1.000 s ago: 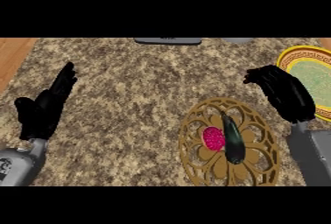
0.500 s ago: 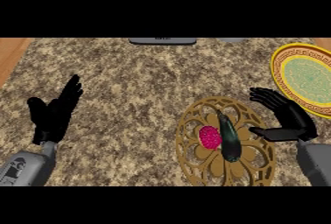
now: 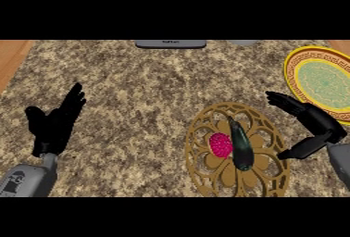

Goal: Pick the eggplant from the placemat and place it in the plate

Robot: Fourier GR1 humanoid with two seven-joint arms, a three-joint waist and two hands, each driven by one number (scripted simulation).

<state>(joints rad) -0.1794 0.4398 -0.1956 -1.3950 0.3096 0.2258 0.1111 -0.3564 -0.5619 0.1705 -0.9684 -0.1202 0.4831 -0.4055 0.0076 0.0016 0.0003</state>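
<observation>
A dark, long eggplant (image 3: pixel 240 146) lies lengthwise on the round golden openwork placemat (image 3: pixel 205 180), just right of a pink berry-like fruit. The yellow plate (image 3: pixel 296 77) with a pale green middle sits at the right edge, farther back. My right hand (image 3: pixel 313 125) hovers open just right of the placemat, fingers spread toward the eggplant and thumb pointing down-left; it touches nothing. My left hand (image 3: pixel 54 124) rests open at the left, fingers up, far from the eggplant.
A grey device (image 3: pixel 170 44) lies at the counter's far edge, with another grey object (image 3: pixel 240 42) beside it. Wooden surface (image 3: pixel 12 58) shows past the counter's left edge. Speckled stone counter (image 3: pixel 143 106) stretches between my hands.
My right hand has come down and closer to the placemat's right side. My left hand has turned more upright and shifted slightly right. The eggplant has not moved.
</observation>
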